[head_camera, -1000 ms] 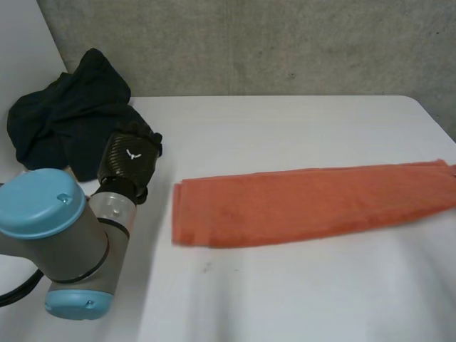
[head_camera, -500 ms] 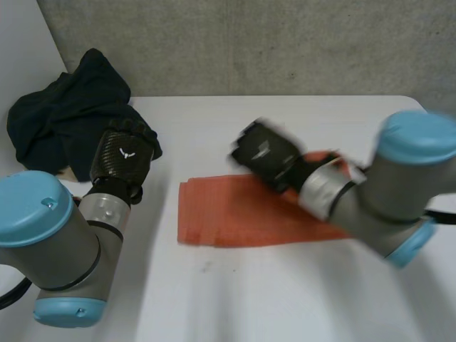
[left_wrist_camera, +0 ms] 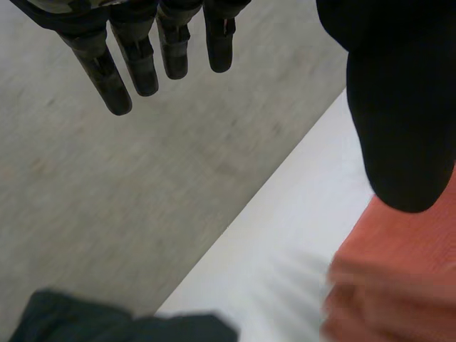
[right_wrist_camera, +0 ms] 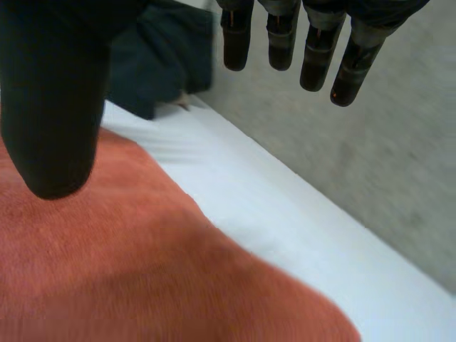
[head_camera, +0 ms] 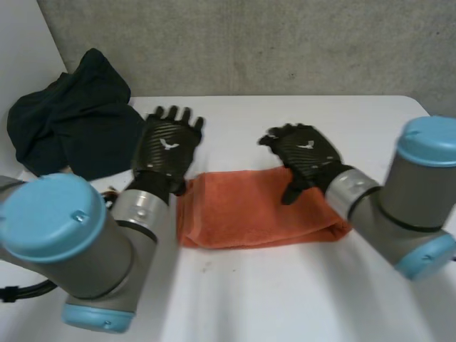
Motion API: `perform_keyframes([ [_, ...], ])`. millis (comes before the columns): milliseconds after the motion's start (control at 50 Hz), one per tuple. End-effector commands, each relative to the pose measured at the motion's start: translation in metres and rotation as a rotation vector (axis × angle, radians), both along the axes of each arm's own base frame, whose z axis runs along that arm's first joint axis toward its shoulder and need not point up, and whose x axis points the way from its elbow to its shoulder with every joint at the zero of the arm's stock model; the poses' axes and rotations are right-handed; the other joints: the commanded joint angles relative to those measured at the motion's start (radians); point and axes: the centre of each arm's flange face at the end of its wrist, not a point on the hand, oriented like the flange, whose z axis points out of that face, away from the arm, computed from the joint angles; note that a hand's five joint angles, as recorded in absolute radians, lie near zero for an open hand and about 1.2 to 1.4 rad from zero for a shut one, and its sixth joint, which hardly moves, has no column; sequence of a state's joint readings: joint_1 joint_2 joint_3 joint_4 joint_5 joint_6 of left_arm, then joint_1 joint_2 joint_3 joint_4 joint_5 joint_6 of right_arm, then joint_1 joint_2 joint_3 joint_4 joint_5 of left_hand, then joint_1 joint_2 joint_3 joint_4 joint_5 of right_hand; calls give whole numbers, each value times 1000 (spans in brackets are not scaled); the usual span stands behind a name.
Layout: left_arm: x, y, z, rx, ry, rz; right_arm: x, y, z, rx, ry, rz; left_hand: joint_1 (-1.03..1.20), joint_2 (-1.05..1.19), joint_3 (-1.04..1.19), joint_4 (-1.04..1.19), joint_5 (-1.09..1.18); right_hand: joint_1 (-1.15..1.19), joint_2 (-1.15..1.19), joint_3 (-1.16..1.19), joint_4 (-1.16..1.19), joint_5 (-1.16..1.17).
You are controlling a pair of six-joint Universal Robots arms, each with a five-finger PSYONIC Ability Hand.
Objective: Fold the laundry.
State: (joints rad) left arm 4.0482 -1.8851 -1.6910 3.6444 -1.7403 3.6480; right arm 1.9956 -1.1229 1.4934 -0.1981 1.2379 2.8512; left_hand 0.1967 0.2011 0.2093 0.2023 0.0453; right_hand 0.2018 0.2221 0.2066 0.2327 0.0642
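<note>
**Both hands open at the orange towel**

You've got a white table [head_camera: 285, 299] w/ a grey wall [head_camera: 285, 43] behind it at 12 o'clock. The orange towel [head_camera: 249, 214] lies flat near table centre. Its 3 o'clock end looks doubled over, though the right arm [head_camera: 363, 196] covers part of it. A dark clothes pile [head_camera: 64, 121] sits at the table's 10 o'clock corner. Left hand [head_camera: 167, 146] is at the towel's 10 o'clock corner, fingers straight, holding nothing. Right hand [head_camera: 303, 151] is over the towel's 1 o'clock edge, fingers extended, also empty.
</note>
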Motion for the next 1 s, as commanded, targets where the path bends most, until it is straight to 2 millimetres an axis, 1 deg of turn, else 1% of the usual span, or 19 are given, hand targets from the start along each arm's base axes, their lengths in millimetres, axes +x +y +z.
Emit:
perform_keyframes([
  [20, -45, 16, -33, 47, -43, -160, -53, -5, -27, 78, 114, -127, -21, -26, -34, -27, -44, -27, -48, -32, -58, -64],
  [80, -50, 12, -47, 86, -78, -137, -66, -9, -36, 72, 184, -151, -21, -26, -34, -27, -44, -27, -48, -32, -58, -64],
  [240, -38, 3, -56, 148, -128, -48, -91, -20, -71, 93, 378, -165, -21, -26, -34, -27, -44, 707, 687, 702, 676, 670],
  [260, -33, 1, -57, 156, -132, -34, -93, -22, -72, 101, 409, -161, -21, -26, -34, -27, -44, 1101, 1080, 1096, 1070, 1064],
  [320, -25, -2, -51, 155, -126, -14, -91, -25, -67, 86, 414, -166, -22, -27, -35, -28, -45, 1194, 1174, 1190, 1164, 1157],
  [400, -12, -1, -40, 145, -114, 7, -88, -37, -52, 11, 414, -198, -22, -27, -35, -28, -45, 1194, 1174, 1190, 1164, 1157],
  [480, 0, -4, -28, 133, -99, 42, -49, -25, -16, -120, 370, -119, -22, -27, -35, -28, -45, 1194, 1174, 1190, 1164, 1157],
  [520, 11, -8, -17, 115, -82, 76, -20, -10, -3, -187, 352, -27, -22, -27, -35, -28, -45, 1194, 1174, 1190, 1164, 1157],
  [620, 34, -22, 1, 83, -49, 160, 33, 28, -7, -270, 323, 149, -22, -27, -35, -28, -45, 1194, 1174, 1190, 1164, 1157],
  [640, 37, -24, 3, 78, -43, 169, 51, 48, -10, -304, 307, 228, -21, -26, -34, -27, -45, 1194, 1174, 1190, 1164, 1157],
  [720, 45, -28, 7, 74, -33, 197, 85, 95, -24, -347, 257, 419, -22, -27, -35, -28, -45, 1194, 1174, 1190, 1164, 1157],
  [780, 45, -27, 5, 77, -34, 195, 91, 102, -39, -316, 259, 463, -22, -27, -35, -28, -45, 1155, 1134, 1150, 1124, 1118],
  [820, 44, -27, 5, 75, -33, 189, 92, 102, -41, -296, 250, 466, -22, -27, -35, -28, -45, 786, 766, 781, 755, 749],
  [840, 41, -26, 6, 73, -26, 178, 92, 99, -35, -280, 223, 444, -22, -27, -35, -28, -45, 171, 151, 166, 140, 134],
  [860, 40, -27, 6, 72, -23, 177, 92, 96, -33, -264, 208, 427, -22, -27, -35, -28, -45, -27, -48, -32, -58, -64],
  [900, 37, -26, 9, 67, -11, 169, 87, 86, -30, -213, 171, 375, -22, -27, -35, -28, -45, -27, -48, -32, -58, -64],
  [920, 34, -27, 11, 61, 8, 157, 75, 66, -25, -141, 117, 277, -22, -27, -35, -28, -45, -27, -48, -32, -58, -64],
  [980, 25, -26, 13, 62, 46, 132, 49, 34, -9, -33, -7, 123, -22, -27, -35, -28, -45, -27, -48, -32, -58, -64],
  [1000, 15, -23, 11, 73, 71, 103, 31, 18, 6, 15, -90, 37, -18, -23, -31, -24, -42, -27, -48, -32, -58, -64],
])
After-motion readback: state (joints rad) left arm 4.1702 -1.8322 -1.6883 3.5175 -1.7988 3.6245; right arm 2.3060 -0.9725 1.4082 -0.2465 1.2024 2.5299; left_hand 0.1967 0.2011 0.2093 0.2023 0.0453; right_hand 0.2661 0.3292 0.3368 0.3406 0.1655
